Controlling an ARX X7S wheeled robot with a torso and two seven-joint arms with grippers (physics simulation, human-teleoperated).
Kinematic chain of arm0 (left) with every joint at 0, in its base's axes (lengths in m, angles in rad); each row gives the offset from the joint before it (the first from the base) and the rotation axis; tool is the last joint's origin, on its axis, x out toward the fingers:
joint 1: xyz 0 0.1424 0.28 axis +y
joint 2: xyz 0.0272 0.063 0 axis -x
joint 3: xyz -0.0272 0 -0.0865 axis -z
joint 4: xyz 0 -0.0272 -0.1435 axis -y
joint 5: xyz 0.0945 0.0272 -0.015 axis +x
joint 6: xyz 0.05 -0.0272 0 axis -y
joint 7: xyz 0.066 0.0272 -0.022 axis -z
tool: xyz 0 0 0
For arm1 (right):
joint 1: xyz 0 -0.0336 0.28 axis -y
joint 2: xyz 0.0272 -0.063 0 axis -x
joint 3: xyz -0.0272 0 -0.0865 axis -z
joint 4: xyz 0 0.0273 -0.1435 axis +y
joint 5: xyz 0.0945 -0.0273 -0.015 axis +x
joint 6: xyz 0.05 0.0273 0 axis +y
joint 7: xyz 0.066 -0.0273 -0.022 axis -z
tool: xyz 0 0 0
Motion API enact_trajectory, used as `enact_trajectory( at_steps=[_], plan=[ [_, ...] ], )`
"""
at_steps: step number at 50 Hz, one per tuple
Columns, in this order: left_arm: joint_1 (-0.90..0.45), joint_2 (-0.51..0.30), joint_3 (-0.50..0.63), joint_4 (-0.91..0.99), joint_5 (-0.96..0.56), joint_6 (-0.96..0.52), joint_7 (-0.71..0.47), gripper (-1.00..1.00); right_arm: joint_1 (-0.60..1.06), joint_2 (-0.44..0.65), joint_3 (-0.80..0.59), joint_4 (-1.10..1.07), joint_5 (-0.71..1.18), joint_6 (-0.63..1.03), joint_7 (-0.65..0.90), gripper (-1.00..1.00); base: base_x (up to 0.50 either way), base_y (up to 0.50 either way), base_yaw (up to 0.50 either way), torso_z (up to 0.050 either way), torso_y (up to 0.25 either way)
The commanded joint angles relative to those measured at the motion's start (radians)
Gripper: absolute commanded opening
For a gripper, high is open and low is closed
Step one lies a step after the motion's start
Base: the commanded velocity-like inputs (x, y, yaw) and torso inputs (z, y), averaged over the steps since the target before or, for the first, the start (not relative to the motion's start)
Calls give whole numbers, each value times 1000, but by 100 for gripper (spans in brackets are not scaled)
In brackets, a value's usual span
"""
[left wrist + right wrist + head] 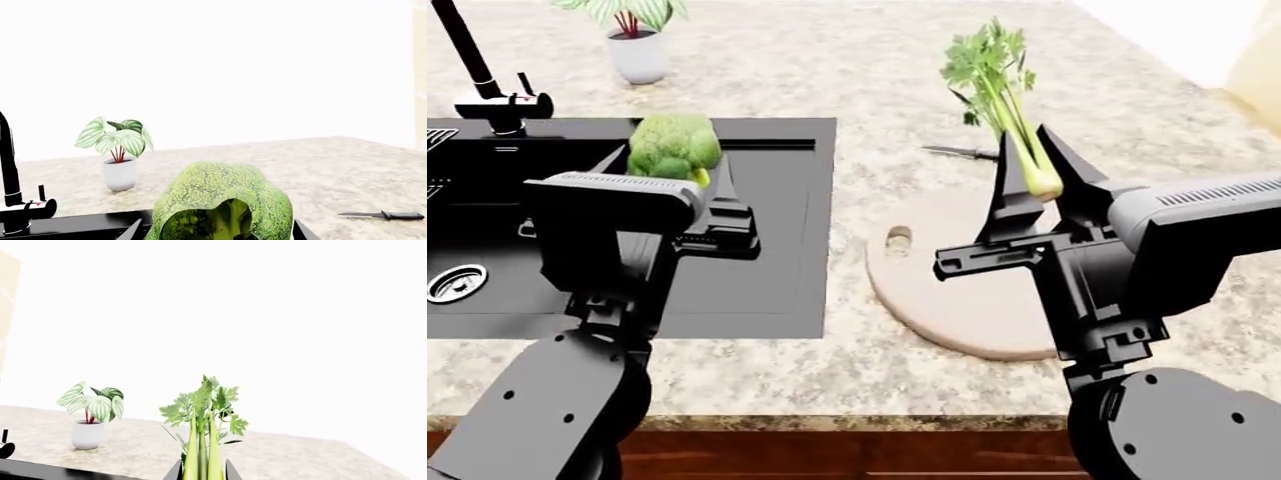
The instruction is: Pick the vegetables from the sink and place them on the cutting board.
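Head view shows both vegetables already lifted. The left gripper (681, 172) pinches the broccoli (673, 146) at centre left of the frame, over the flat drainboard part of the sink (781, 225). The right gripper (1038, 170) is pressed onto the pale base of the celery (1010, 110) at centre right, holding it upright with its leafy top rising toward the upper middle, above the far edge of the cutting board (961, 300).

Broccoli will likely handle as a light, lumpy thing: the crown is springy and crumbles under hard pressure, so the firmer stem is the better hold (which part the fingers actually press on is hidden behind the head). Celery is stiff along its length but top-heavy with leaves; held low at the base, as now, it may pivot or slip if swung quickly, so I judge a slow lowering safest.

Left wrist view also catches a knife (387, 215) lying on the bench (320, 165) and a potted plant (119, 150) further back.
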Motion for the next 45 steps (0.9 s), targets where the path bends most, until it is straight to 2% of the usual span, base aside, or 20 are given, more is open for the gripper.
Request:
enact_trajectory(
  at_steps=[1, 15, 26, 35, 39, 45],
  plan=[
    [15, -1, -18, 23, -39, 0, -20, -100, 15, 3, 8, -38, -11, 32, 19, -100, 0, -500, 0, 10, 0],
    [34, -15, -18, 90, -50, -20, -38, -100, 9, 27, 19, -80, -3, 34, 47, -100, 31, -500, 0, 0, 1],
    [36, -23, -35, 114, -64, -29, -47, -100, 8, 21, 12, -89, -19, 43, 44, -100, 238, -489, 0, 0, 1],
    [34, -31, -39, 119, -78, -37, -43, -100, 46, -33, -13, -43, 18, 105, 7, -100, 0, 0, 0, 1, 1],
    [29, -31, -43, 108, -85, -35, -38, -100, 67, -74, -1, 49, 183, 85, -121, -100, 0, 0, 0, 0, 0],
    [24, -32, -33, 97, -81, -31, -38, -100, 164, -157, -12, 220, 368, 183, -263, -100, 0, 0, 0, 0, 2]
  ],
)
